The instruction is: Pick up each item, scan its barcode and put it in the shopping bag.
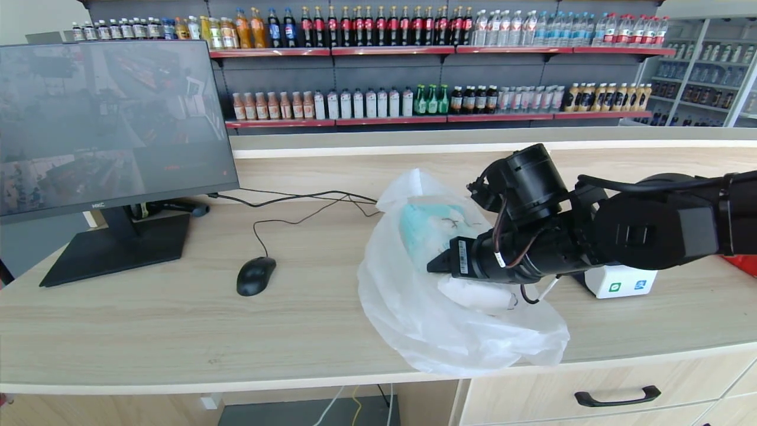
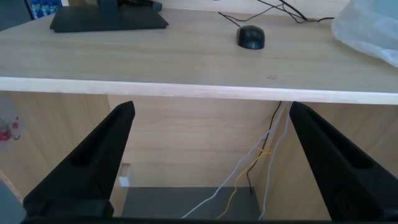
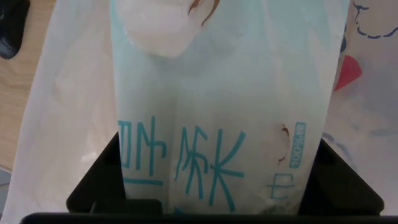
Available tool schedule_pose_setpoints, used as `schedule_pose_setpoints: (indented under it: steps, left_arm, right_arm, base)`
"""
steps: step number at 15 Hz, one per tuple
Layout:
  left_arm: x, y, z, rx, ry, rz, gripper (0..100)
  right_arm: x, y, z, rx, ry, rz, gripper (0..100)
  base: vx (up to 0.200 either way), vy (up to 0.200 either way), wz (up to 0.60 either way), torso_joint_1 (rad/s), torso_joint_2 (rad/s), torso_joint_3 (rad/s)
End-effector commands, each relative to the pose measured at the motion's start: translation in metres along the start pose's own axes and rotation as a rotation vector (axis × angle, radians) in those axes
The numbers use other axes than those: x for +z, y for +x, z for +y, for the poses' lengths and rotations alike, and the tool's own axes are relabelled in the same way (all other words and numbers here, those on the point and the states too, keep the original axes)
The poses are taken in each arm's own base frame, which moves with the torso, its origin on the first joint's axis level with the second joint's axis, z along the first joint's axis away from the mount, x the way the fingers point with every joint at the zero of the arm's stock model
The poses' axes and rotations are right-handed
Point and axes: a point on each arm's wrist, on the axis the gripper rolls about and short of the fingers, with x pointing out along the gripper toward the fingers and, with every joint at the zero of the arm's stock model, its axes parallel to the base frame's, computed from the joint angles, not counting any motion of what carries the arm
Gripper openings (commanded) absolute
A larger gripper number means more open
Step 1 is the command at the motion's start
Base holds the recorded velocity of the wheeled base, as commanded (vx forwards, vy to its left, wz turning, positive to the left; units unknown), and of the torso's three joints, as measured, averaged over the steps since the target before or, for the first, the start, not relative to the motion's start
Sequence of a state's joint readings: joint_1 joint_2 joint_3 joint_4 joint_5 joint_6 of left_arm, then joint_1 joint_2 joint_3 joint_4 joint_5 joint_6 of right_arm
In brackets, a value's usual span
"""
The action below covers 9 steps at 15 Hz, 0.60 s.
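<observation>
Your left gripper [image 2: 211, 112] sits with fingers wide apart and nothing in it, in front of the counter [image 1: 177, 331] edge. Your right gripper [image 1: 440, 262] is clamped on the tissue pack [image 3: 217, 124] in the mouth of the shopping bag [image 1: 449, 331]. This looks like the bagging step. Next, release and withdraw without snagging the plastic.

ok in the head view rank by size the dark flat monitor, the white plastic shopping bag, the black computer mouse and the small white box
1. dark flat monitor
2. white plastic shopping bag
3. small white box
4. black computer mouse
</observation>
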<state>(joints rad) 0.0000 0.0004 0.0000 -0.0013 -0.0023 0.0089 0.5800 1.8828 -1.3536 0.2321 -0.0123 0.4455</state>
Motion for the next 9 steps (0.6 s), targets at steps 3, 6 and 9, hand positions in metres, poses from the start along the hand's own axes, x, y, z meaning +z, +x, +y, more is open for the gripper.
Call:
schedule_pose_setpoints:
  steps: [3,6,9]
  left_arm:
    - [0.000,0.000,0.000,-0.001,-0.001,-0.001,100]
    - [0.000,0.000,0.000,-0.001,-0.001,-0.001,100]
    - [0.000,0.000,0.000,-0.001,-0.001,-0.001,100]
  right_arm:
    - [-0.006,-0.001,-0.002,-0.021,0.004,0.005,0]
    - [-0.007,0.005,-0.003,-0.042,0.009,0.006,0]
    - [-0.010,0.016,0.000,-0.048,0.001,0.008,0]
  base:
    - [0.000,0.000,0.00,0.000,0.00,0.000]
    - [0.000,0.000,0.00,0.000,0.00,0.000]
    - [0.000,0.000,0.00,0.000,0.00,0.000]
